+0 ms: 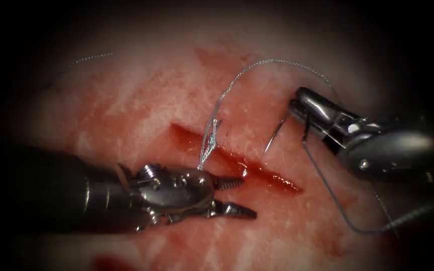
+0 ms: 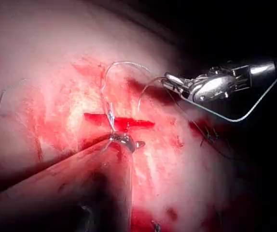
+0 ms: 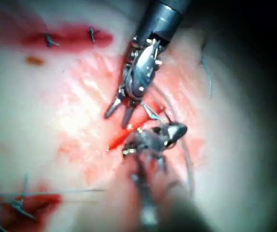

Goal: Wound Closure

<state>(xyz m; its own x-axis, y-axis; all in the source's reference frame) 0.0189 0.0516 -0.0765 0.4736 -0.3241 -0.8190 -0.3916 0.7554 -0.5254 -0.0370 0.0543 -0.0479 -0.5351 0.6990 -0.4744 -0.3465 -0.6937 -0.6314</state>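
Note:
The cut (image 1: 272,176) runs slantwise across the tissue (image 1: 141,95), red fluid lying in it. A stitch of pale thread (image 1: 210,140) crosses its upper left part, and that thread (image 1: 272,61) arcs up and over toward the right tool. My right tool (image 1: 297,100) is shut on the curved needle (image 1: 276,133) near its back end. The needle is out of the tissue, its tip pointing down, close to the right edge of the cut. My left tool (image 1: 237,196) lies below the cut, jaws open, holding nothing. The left wrist view shows the needle (image 2: 145,89) in the right tool (image 2: 172,79).
A dark loop of thread (image 1: 362,231) hangs from the right tool down over the tissue on the right. A stray thread (image 1: 91,58) lies at the far upper left. The right wrist view shows two other stitched cuts (image 3: 66,37) (image 3: 18,205) and the open left tool (image 3: 119,113).

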